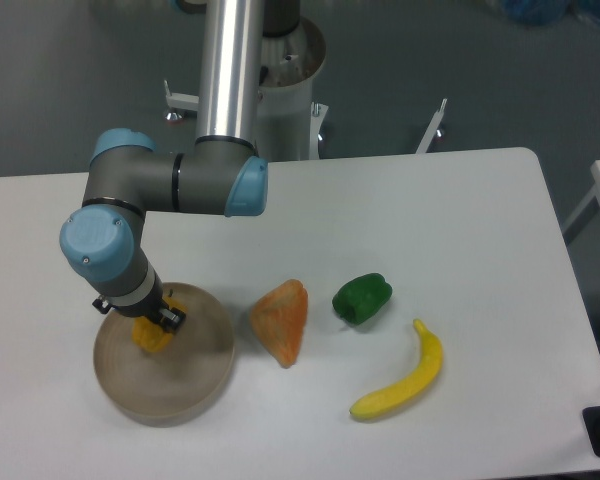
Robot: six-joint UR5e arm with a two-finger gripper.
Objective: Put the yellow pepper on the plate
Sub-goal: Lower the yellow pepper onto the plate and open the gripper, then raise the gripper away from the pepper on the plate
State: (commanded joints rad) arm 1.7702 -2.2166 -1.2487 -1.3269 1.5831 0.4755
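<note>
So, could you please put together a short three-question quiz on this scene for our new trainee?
1. True or false: the yellow pepper is over the plate.
2. Which item lies nearest the plate: A) banana B) green pepper C) orange wedge?
3. Fill in: the claw is shut on the ____.

Key: 1 true; 2 C; 3 yellow pepper.

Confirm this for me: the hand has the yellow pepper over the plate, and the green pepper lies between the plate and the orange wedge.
Not quite. In the camera view the orange wedge lies between the plate and the green pepper. The hand does have the yellow pepper over the plate.
</note>
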